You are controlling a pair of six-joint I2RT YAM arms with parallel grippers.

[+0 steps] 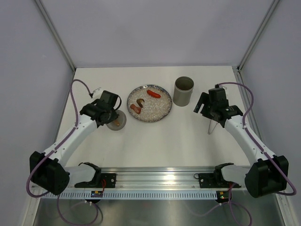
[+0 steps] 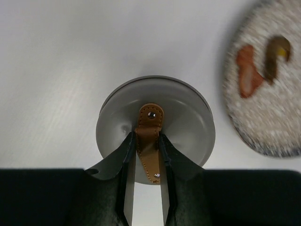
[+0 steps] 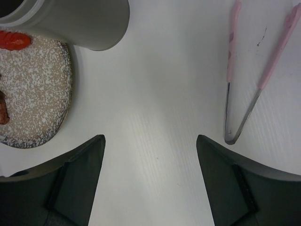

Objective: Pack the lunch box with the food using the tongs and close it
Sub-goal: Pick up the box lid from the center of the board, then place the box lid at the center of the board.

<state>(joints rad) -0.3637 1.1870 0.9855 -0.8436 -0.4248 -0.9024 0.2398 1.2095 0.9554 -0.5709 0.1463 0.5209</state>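
At the left of the overhead view, your left gripper [image 1: 112, 117] holds the flat grey lid [image 1: 119, 122], which is raised above the white table [image 1: 155, 146] just left of the plate. In the left wrist view you can see its fingers [image 2: 110, 188] clenched on the brown strap [image 2: 150, 115] at the middle of the lid, one finger on each side with the strap pinched between them. Move right and you reach the speckled plate [image 1: 159, 112] in the upper middle of the frame. It holds the food [image 1: 154, 93]: a red sausage near the far rim and two brownish pieces [image 1: 137, 107] left of centre. The plate also shows, blurred, at the right edge of the left wrist view. Just right of the plate stands the lunch box [image 1: 183, 91], upright with its mouth open and close to the plate's rim; you cannot tell whether they touch. Further right, your right gripper [image 1: 201, 106] hovers with its fingers released, spread wide over bare table and grasping nothing. The tongs [image 1: 211, 128] lie flat on the table at the right, just below that gripper in the overhead frame. In the right wrist view they sit at the upper right, pink arms splayed toward the top edge and joined end close to the right finger, apart from it.
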